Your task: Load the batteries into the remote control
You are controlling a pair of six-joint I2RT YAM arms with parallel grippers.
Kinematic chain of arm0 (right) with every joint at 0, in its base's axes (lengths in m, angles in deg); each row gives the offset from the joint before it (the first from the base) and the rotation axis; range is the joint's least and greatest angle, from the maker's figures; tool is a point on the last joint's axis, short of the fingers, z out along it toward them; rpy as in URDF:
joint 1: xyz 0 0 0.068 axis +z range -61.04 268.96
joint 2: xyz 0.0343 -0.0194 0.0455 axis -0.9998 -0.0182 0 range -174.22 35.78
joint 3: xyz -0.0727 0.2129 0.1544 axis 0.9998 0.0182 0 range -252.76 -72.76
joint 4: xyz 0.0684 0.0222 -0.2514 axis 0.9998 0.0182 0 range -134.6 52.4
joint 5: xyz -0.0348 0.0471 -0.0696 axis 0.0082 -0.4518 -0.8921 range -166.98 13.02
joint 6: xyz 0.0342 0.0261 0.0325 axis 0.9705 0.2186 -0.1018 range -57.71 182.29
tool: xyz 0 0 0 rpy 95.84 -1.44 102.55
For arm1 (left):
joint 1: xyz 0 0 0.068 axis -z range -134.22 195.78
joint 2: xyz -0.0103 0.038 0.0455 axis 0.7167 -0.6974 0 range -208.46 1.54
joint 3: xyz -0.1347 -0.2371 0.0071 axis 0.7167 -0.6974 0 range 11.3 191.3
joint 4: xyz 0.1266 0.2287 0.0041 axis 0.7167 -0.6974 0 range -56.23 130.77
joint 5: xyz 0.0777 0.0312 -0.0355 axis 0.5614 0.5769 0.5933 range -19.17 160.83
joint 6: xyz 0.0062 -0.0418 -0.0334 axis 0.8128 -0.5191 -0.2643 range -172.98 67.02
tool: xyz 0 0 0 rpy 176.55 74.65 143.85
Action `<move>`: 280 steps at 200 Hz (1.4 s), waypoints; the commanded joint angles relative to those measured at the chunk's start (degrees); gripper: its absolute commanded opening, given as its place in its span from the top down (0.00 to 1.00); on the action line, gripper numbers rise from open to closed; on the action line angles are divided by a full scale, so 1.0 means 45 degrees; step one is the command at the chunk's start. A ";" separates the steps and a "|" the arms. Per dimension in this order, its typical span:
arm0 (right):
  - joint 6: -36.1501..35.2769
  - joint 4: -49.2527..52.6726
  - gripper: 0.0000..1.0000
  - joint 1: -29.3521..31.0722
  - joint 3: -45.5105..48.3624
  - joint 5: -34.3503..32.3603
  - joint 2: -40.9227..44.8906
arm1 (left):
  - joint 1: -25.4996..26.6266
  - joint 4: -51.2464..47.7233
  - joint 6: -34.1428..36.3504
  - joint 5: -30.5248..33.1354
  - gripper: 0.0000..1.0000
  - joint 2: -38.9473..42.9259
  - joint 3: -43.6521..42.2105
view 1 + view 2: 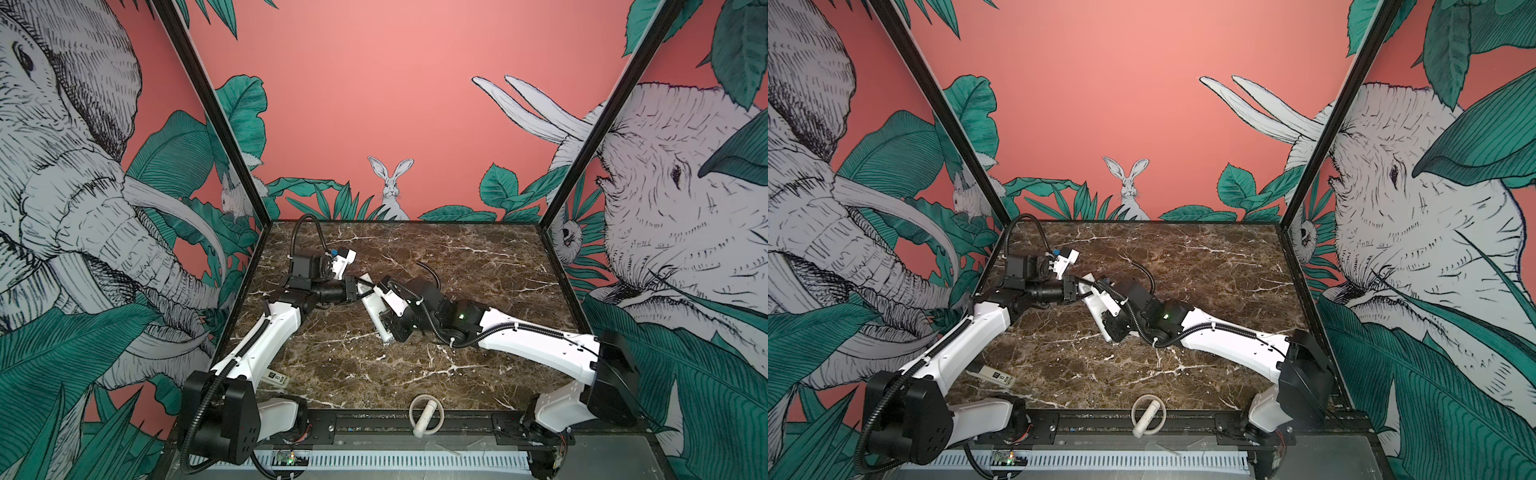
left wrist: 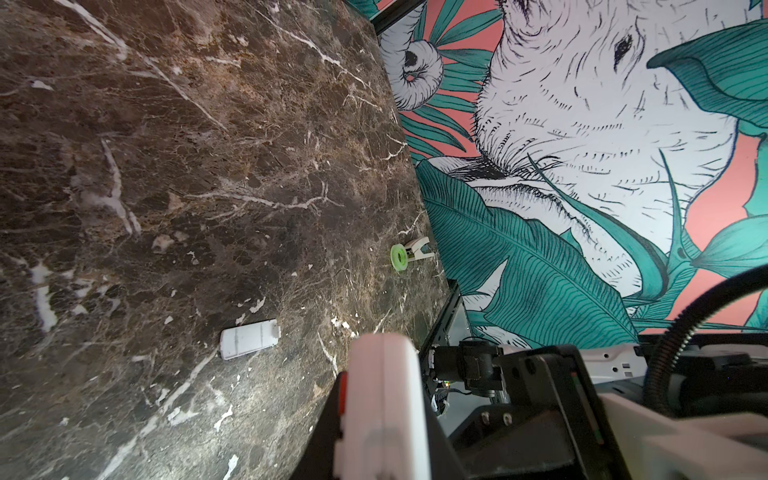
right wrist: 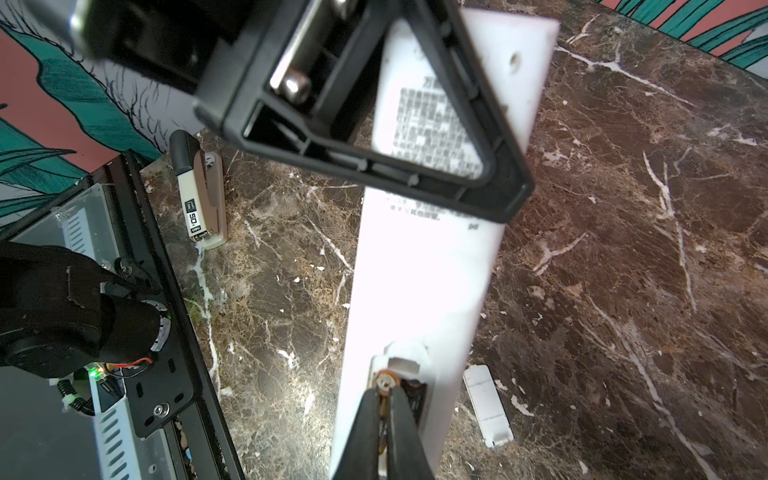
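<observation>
Nearest the lens in the right wrist view: right gripper (image 3: 384, 392), pinched shut on a battery (image 3: 386, 380) at the open compartment in the plain white back of the remote control (image 3: 428, 274). Across the printed label further along that back, left gripper (image 1: 360, 287), clamped on the bar's far end. In both top views, held mid-table between the two arms, slanting toward the front; cannot tell whether the near end touches the marble tabletop (image 1: 478, 257). Just beside the remote, flat on the marble, small white cover piece (image 3: 488, 409). Near the left arm's base, stapler (image 3: 199, 195). At the front edge, white cylinder with a ring (image 1: 424, 415).
</observation>
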 commanded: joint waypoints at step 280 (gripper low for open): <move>-0.0352 0.0593 0.95 0.0064 -0.0597 -0.0167 -0.0806 | -0.0426 0.1345 -0.1424 -0.0964 1.00 0.0832 0.0347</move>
